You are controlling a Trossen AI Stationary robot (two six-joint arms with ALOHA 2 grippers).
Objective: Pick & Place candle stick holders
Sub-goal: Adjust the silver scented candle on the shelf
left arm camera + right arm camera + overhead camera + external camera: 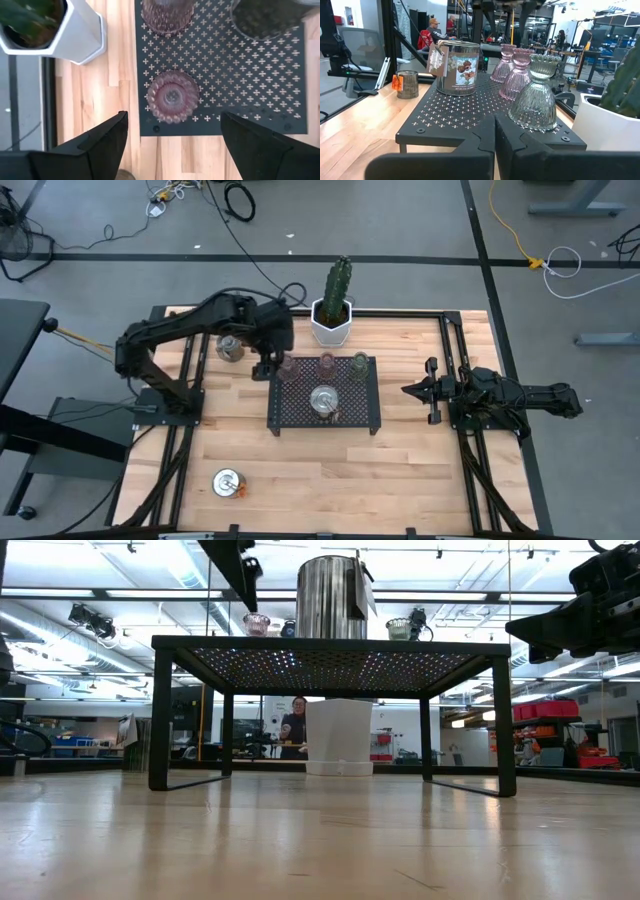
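The black mesh tray (325, 420) is serving as the landmark: the left gripper (268, 367) is hovering with jaws spread directly above the pinkish holder (172, 96), which is standing upright on the tray's back left corner (the left arm is clearly the nearer one). The right gripper (428, 391) is waiting beside the tray's opposite end, fingers pressed together. A silver holder (229, 481) is sitting on the wooden table (400, 480), well away from the tray.

A robotics lab: wooden table (300, 460) on a grey floor, loose cables (240, 200), strip-lit open workspace, seated people (434, 27) behind.
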